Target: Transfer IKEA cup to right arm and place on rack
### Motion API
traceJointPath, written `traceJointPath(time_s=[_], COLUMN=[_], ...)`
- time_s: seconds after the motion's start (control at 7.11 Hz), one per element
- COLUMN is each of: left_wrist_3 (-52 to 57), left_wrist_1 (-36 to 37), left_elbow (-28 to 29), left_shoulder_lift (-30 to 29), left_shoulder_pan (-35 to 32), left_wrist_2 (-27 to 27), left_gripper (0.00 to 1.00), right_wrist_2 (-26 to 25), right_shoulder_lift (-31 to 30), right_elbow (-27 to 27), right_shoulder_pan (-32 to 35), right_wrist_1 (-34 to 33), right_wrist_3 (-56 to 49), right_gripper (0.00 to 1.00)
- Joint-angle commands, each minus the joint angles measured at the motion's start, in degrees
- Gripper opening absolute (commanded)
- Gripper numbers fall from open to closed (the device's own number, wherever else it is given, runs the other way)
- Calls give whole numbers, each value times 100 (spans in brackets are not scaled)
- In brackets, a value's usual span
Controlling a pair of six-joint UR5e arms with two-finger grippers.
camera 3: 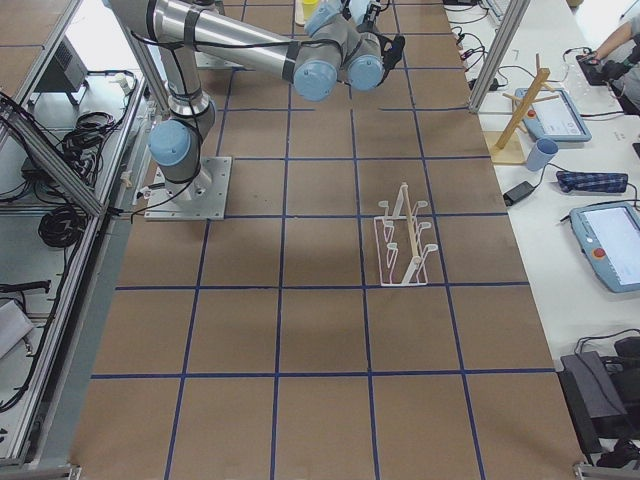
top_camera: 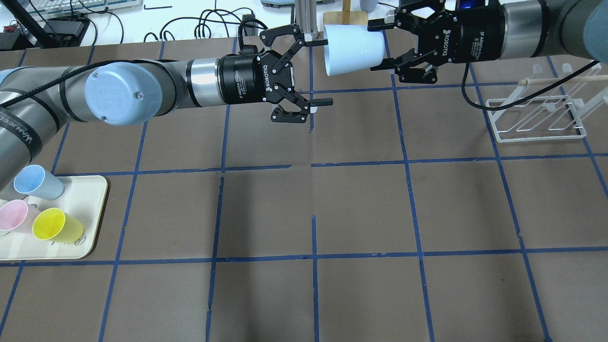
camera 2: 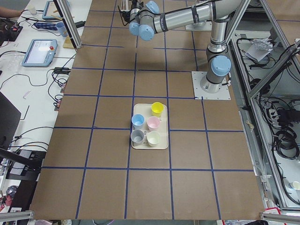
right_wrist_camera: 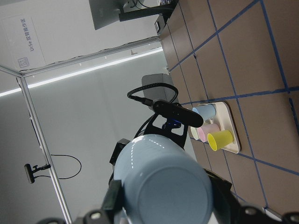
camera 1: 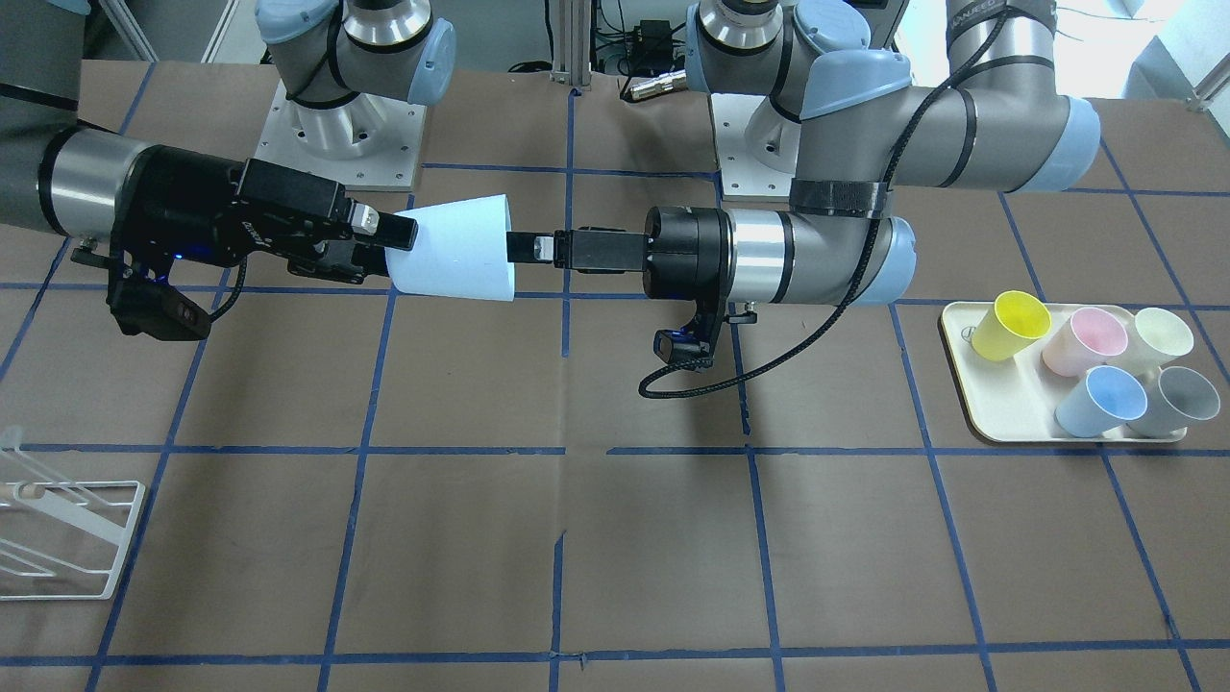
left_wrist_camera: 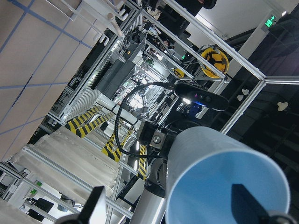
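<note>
overhead exterior: pale blue tapered plastic cup (top_camera: 354, 50) sideways in mid-air, base clamped in my right gripper (top_camera: 377, 45)
left gripper (top_camera: 325, 71): wide open, gripping nothing
white wire rack (top_camera: 541, 138): down on my right

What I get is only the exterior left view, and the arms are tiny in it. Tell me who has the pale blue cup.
Observer: The right gripper is shut on the narrow base of the IKEA cup, holding it sideways above the table.
Operator: Report the left gripper.
Observer: The left gripper is open, jaws spread wide, and one finger is just inside the cup's mouth.
Operator: Locate the rack.
Observer: The rack stands on the table at the robot's right, with no cup on it.
</note>
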Motion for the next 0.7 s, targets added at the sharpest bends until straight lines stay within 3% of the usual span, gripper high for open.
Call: traceJointPath(time_s=[0.0, 0.28, 0.42, 0.56], left_wrist_3=[-116, -727, -748, -748], left_wrist_1=[-13, -145, -58, 21], left_elbow=[-8, 79, 184, 498], left_shoulder_lift=[21, 91, 100, 109], left_shoulder_pan=[293, 522, 993, 1520], left_wrist_2=[565, 760, 1805, 3199], left_gripper=[100, 100, 100, 100], right_wrist_2=[-314, -2004, -3493, -4743], right_shoulder_lift=[3, -6, 37, 38], right_elbow=[-295, -875, -1104, -1176], right_shoulder_pan=[-181, -384, -376, -376], right_wrist_1=[2, -146, -835, -1451], right_wrist_3=[57, 259, 268, 251], right_gripper=[30, 30, 30, 30])
